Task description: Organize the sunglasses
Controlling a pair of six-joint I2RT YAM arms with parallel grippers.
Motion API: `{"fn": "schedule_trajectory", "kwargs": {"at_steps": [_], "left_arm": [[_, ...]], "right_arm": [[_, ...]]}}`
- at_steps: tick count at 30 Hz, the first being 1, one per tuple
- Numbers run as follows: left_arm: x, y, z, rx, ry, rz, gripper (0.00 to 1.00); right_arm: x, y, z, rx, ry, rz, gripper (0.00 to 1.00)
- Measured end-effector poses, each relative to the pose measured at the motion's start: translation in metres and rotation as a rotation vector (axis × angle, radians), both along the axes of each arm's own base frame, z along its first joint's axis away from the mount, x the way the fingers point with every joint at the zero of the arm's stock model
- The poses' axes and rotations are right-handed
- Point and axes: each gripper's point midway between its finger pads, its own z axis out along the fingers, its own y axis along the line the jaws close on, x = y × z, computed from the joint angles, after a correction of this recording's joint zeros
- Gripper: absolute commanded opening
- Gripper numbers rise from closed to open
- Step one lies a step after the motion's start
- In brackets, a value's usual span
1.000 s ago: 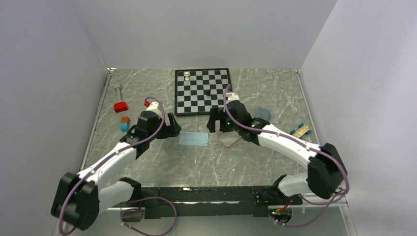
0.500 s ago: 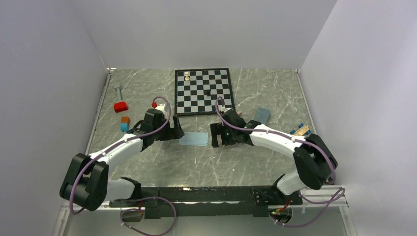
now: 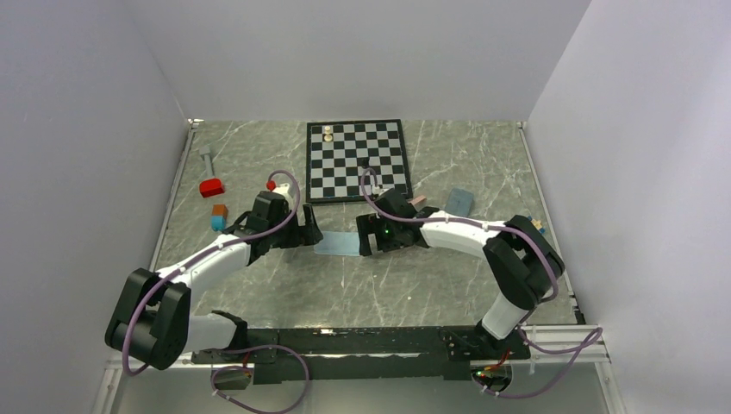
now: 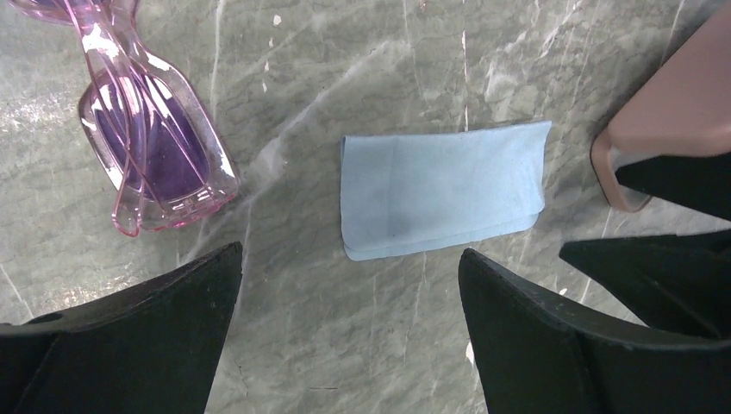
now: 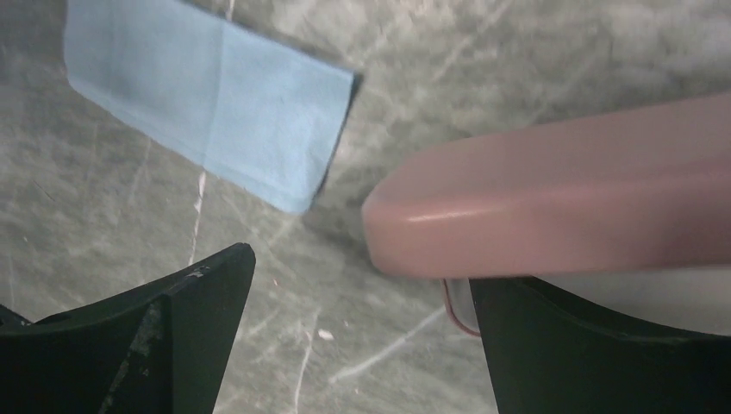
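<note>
Quick count: one pair of sunglasses point(image 4: 151, 142) in view, one folded light-blue cloth point(image 4: 444, 197), and two cases, a pink case point(image 4: 677, 112) and a grey-blue case point(image 3: 459, 201). There's also one chessboard point(image 3: 355, 160) with three pieces on it, and a few coloured blocks point(image 3: 211, 187) off on the left side of the table point(image 3: 388, 285).

The sunglasses are the see-through purple-pink ones with a chunky frame, purple-tinted lens and arms folded in behind it. Only the left wrist camera really shows them, and only one lens end, since the rest runs off the top edge. They lie flat on the marble, left of the cloth and apart from it, just past the tip of one finger of the left gripper point(image 4: 349, 267). The long axis runs roughly top to bottom in that view, leaning a bit, with the visible end pointing back toward the gripper.

Both pincers are spread wide and hold nothing. The left one hangs over the cloth's near edge. The right gripper point(image 5: 362, 272) sits at the cloth's other end with the pink case right by one finger; can't tell if they touch.
</note>
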Motion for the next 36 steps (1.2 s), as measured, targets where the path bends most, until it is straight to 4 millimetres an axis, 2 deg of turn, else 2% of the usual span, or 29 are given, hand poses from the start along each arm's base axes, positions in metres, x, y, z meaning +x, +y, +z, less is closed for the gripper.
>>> {"fn": "schedule_trajectory", "kwargs": {"at_steps": [5, 12, 15, 23, 28, 31, 36], "left_arm": [[-0.003, 0.002, -0.002, 0.011, 0.01, -0.007, 0.99], [-0.002, 0.002, 0.004, 0.009, -0.011, -0.012, 0.99], [-0.002, 0.002, 0.004, 0.009, -0.011, -0.011, 0.99], [-0.001, 0.002, -0.002, 0.013, 0.002, -0.01, 0.98], [-0.003, 0.002, -0.012, 0.023, 0.035, -0.008, 0.88], [-0.002, 0.002, -0.022, 0.034, 0.068, -0.006, 0.81], [0.004, -0.002, -0.03, 0.032, 0.097, 0.001, 0.72]], "right_arm": [[0.026, 0.013, 0.0, 0.007, -0.053, -0.043, 0.98], [0.055, 0.018, -0.001, -0.018, -0.128, -0.11, 0.99], [0.061, 0.017, -0.001, -0.03, -0.144, -0.125, 0.99], [0.064, 0.008, 0.006, -0.058, -0.166, -0.151, 0.99], [0.061, 0.006, 0.016, -0.059, -0.175, -0.143, 0.97], [0.053, 0.011, 0.022, -0.053, -0.168, -0.114, 0.9], [0.041, 0.036, 0.026, -0.056, -0.139, -0.06, 0.79]]}}
